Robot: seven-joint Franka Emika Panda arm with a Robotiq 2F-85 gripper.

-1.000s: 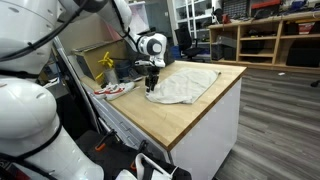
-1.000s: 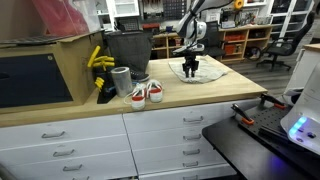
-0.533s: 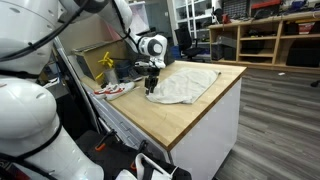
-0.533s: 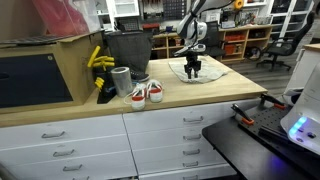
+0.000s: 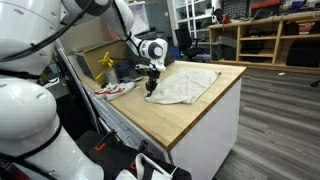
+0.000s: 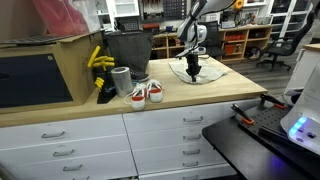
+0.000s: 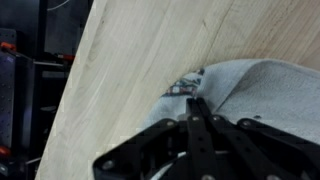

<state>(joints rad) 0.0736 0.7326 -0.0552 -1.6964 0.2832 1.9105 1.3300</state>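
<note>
Fingers [image 7: 198,125] closed together at the edge of the white cloth [image 5: 188,84] on the wooden counter [image 5: 192,122] — soft, light, limp — likely best pinched at a corner or raised fold.

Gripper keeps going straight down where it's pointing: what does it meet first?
The edge of the cloth on the wooden counter, right under the gripper; depth is unclear, so it may already touch.

Claw [image 6: 193,71] down at the pale cloth [image 6: 207,72] atop the wooden counter [image 6: 200,97], white sneakers [image 6: 147,93] side by side.
</note>
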